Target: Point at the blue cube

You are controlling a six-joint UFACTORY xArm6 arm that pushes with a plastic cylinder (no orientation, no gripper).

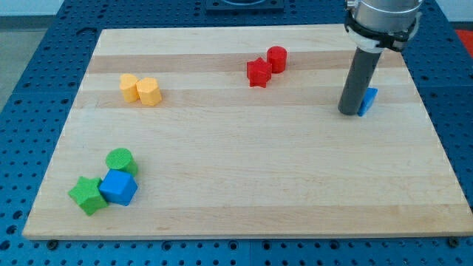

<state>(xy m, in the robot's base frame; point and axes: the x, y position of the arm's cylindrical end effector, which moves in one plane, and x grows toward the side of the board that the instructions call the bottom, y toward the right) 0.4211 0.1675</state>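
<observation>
Bright, even, diffuse lighting from overhead. Soft, short shadows only: faint dark patches under the yellow blocks (141, 89), the red blocks (267, 66) and the green and blue cluster (107, 184) at the view's lower left. No glare on the pale wooden counter (251, 162). Sharp focus across the frame, wood grain legible. Slight perspective narrowing toward the view's top; no visible motion blur.

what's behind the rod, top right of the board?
A blue block pokes out on the view's right of my tip, close against the rod. Only its right part shows; the rest, and so its shape, is covered by the rod.
</observation>
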